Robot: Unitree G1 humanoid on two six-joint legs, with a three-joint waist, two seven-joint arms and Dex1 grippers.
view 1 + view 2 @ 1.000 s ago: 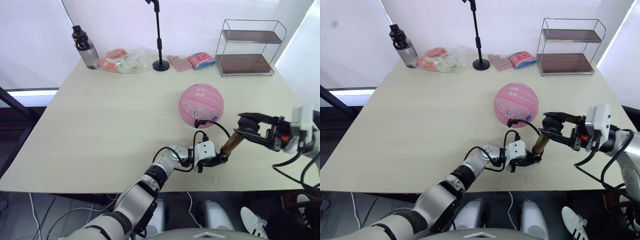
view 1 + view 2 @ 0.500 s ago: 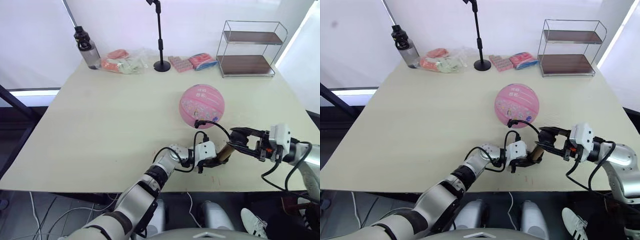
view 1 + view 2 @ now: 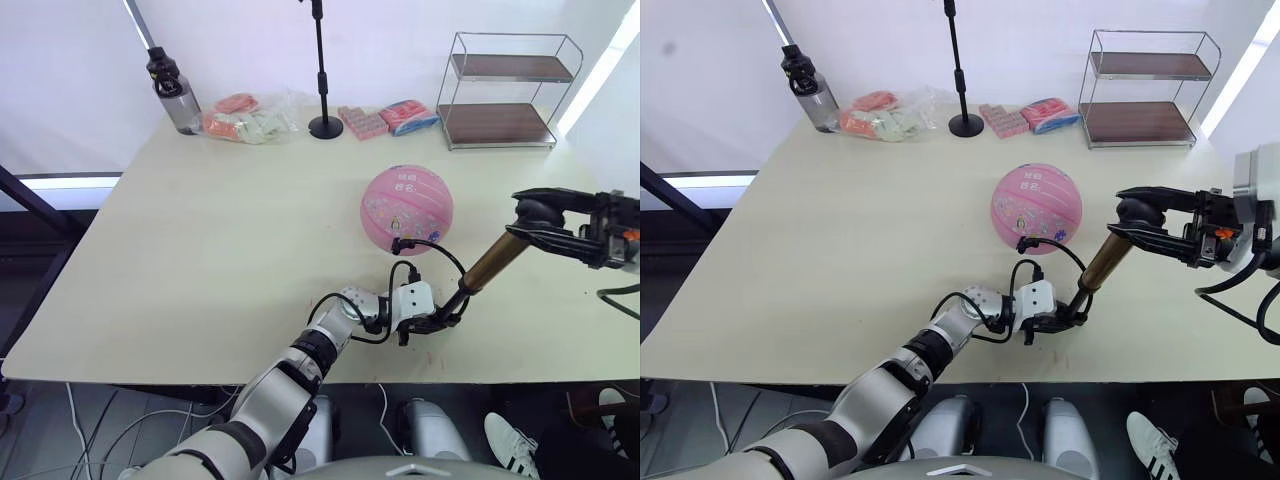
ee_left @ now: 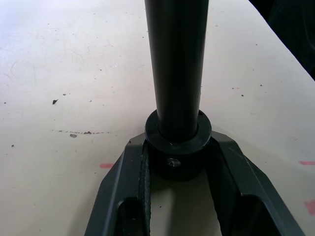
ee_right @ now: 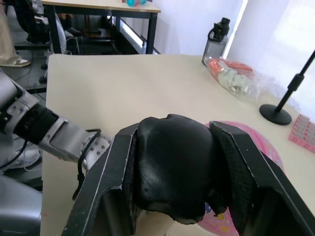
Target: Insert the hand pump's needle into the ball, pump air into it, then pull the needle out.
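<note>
The pink ball (image 3: pixel 406 210) rests on the table right of the middle. The hand pump (image 3: pixel 488 265) slants up from the table in front of it, bronze-gold barrel showing. My left gripper (image 3: pixel 437 322) is shut on its black bottom cap (image 4: pixel 178 142), fingers (image 4: pixel 125 196) on either side. My right gripper (image 3: pixel 535 213) is shut on the black handle (image 5: pixel 172 172) at the raised end, to the ball's right. The black hose (image 3: pixel 435 250) loops from the bottom cap to a black fitting (image 3: pixel 397 243) on the ball's near side. The needle's pin is hidden at that fitting.
At the table's back stand a black stand pole (image 3: pixel 322 70), a wire shelf (image 3: pixel 505 90), a bottle (image 3: pixel 170 95), a clear bag of packets (image 3: pixel 250 118) and pink packets (image 3: pixel 385 118). The table's front edge (image 3: pixel 300 375) runs just nearer to me than my left gripper.
My right gripper first pushed the handle down toward the bottom cap, then drew it up and to the right, so the pump now stands longer. My left gripper and the ball stayed put.
</note>
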